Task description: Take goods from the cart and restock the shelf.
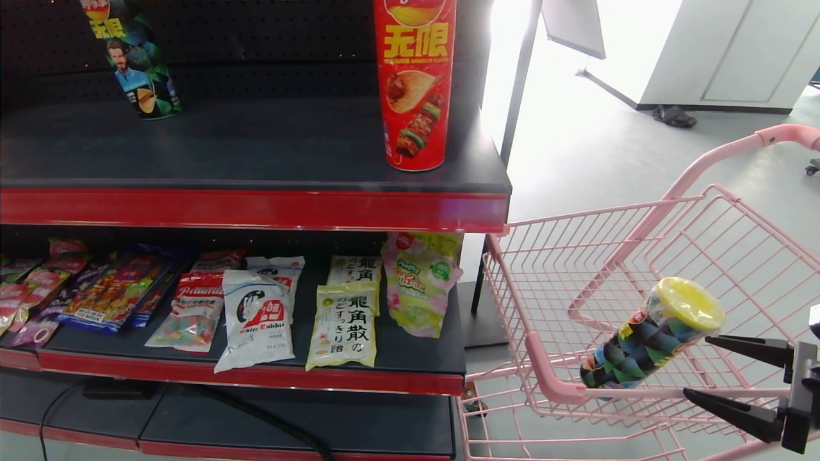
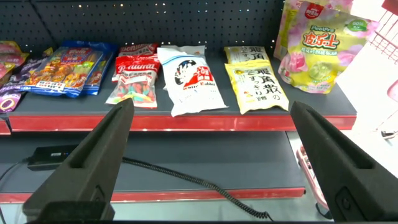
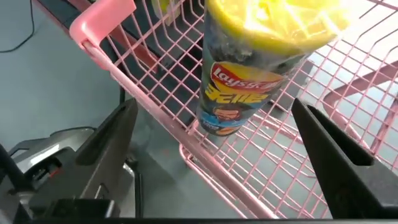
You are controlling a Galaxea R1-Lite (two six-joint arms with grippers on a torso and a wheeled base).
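The chip can point(image 1: 653, 336) with the yellow lid lies tilted in the pink cart point(image 1: 544, 374), base down against the wire near the front rim, lid raised toward the right gripper point(image 1: 698, 365). That lean offers the can's upper body for a side grasp, which is likely why the right gripper hangs just beside the lid, spread wide and not touching it. The left gripper point(image 2: 211, 106), likewise spread and holding nothing, faces the lower shelf point(image 2: 186, 121) of snack bags point(image 2: 189, 81), well apart from the cart. On the top shelf point(image 1: 256, 153) a red can point(image 1: 415, 89) stands at the front edge and a dark can point(image 1: 138, 64) far back on the left; the bare board between them looks like the spot meant for the cart's can
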